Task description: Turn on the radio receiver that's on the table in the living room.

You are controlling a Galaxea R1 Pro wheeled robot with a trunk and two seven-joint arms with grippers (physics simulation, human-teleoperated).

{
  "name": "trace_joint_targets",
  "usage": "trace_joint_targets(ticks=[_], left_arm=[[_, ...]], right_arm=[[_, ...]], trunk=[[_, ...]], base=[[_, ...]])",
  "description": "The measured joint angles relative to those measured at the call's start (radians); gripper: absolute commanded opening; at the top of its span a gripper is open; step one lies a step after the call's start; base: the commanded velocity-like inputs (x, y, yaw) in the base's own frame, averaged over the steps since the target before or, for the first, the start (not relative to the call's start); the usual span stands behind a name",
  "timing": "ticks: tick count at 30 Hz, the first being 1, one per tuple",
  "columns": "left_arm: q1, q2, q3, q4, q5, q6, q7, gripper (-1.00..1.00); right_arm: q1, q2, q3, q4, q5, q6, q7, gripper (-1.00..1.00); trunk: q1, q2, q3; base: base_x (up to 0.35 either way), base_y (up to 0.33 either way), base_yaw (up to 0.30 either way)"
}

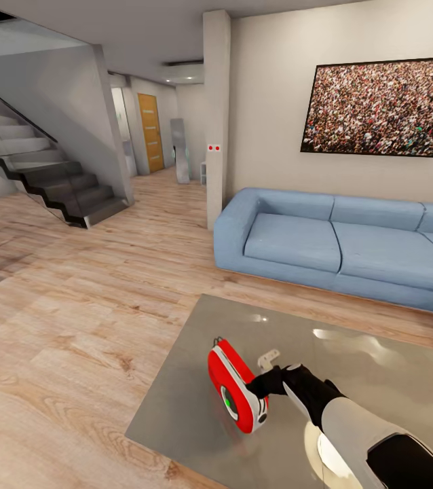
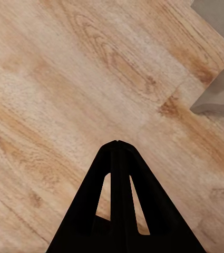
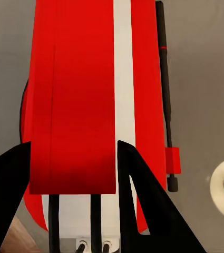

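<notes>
Radio receiver [image 1: 233,388] aside, the biggest things around the grey tabletop [image 1: 352,367] come first: the living room's light wood plank floor [image 1: 74,299] spreads out beyond the tabletop's near-left corner, and a blue sofa [image 1: 325,248] runs along the beige wall past the tabletop's far edge, with a framed crowd picture [image 1: 379,109] hanging above it. Farther off, beyond the floor, a dark staircase [image 1: 47,176] climbs and an orange door [image 1: 151,132] stands at the end of a hallway.

On the tabletop, near its near-left corner, the red receiver stands on edge, its round dial glowing green on the face turned toward the floor side. The right arm reaches across the tabletop from the near side, white forearm low and black wrist stretched toward the receiver. Its right claw [image 1: 265,382] meets the receiver's back side. In the right wrist view the two dark fingers [image 3: 143,200] stand apart, one on each side of the red and white body [image 3: 75,95], with the thin black antenna [image 3: 164,95] alongside; whether they press it I cannot tell.

The left claw [image 2: 118,145] points down at the plank floor [image 2: 54,84], its fingers meeting at the tips, with a corner of the tabletop [image 2: 220,18] nearby.
</notes>
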Motion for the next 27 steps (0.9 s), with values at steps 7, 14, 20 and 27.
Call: trace_joint_targets(ticks=[7,14,20,27], left_arm=[[0.0,0.0,0.0,0.0,0.001,0.0,0.0,-1.0],[0.0,0.0,0.0,0.0,0.002,0.0,0.0,-1.0],[0.0,0.0,0.008,0.0,0.003,0.0,-0.001,-1.0],[0.001,0.0,0.011,0.0,0.003,0.0,0.0,-1.0]], right_arm=[[0.0,0.001,0.001,0.015,0.001,0.0,-0.002,-1.0],[0.0,0.001,0.0,0.019,0.0,0.0,-0.006,-1.0],[0.0,0.002,0.0,0.019,0.0,0.0,-0.004,-1.0],[0.0,0.001,0.001,0.025,0.001,-0.001,-0.002,-1.0]], trunk=[[0.0,0.0,0.0],[0.0,0.0,0.0],[0.0,0.0,0.0],[0.011,-0.021,-0.009]], base=[[0.0,0.0,0.0],[0.0,0.0,0.0],[0.0,0.0,0.0],[0.0,0.0,0.0]])
